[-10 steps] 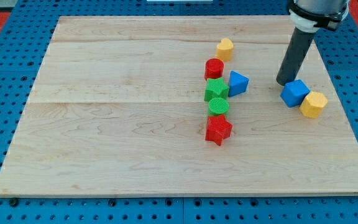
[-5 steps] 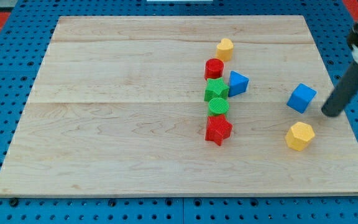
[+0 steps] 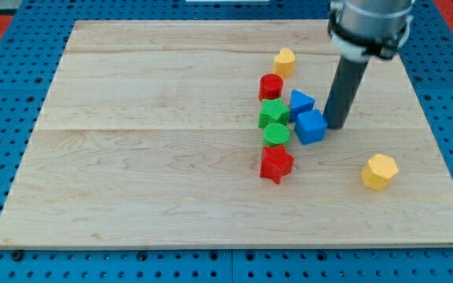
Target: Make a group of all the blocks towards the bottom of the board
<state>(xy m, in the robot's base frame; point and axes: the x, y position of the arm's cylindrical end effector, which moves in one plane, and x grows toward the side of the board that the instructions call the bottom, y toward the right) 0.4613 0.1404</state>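
Here, my tip [image 3: 336, 124] just right of blue cube [image 3: 311, 126]

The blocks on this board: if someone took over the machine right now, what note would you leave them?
My tip sits just right of the blue cube, touching or nearly so.
Mid-board cluster: red cylinder, green star, blue wedge, blue cube, green cylinder, red star.
Apart: yellow block near the top, another yellow block lower right.
Done: six roughly together.
Left: bring in both yellows, shift everything toward the bottom.
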